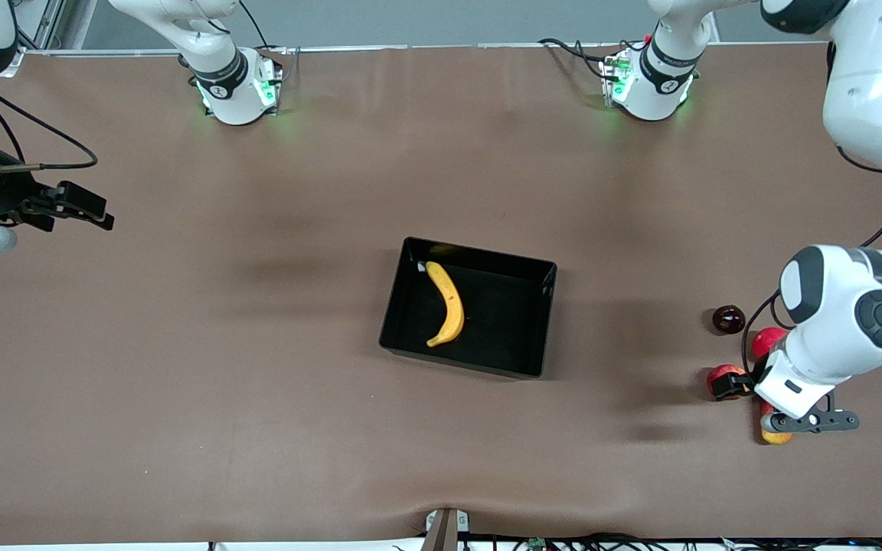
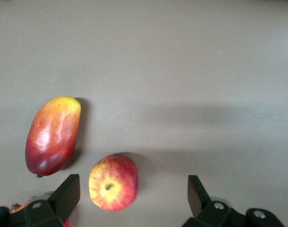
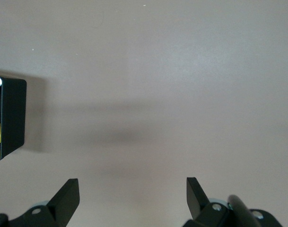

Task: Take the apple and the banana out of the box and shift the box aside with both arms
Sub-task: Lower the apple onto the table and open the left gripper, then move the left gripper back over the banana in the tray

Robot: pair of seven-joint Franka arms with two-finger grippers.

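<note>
One fruit out: apple rests on the table well below my left gripper's wide jaws; right gripper waits wide; banana remains in box.

Even, diffuse light from overhead falls on the brown bench, bright but without hard edges; soft, smeared shadows of the arms lie as dark bands across it. The glossy black box catches a small white glint at one corner and mirrors the banana faintly. Green lamps glow at both arm bases. In the left wrist view the apple shows a mild sheen, and the pincer fingers at the frame edge look soft
</note>
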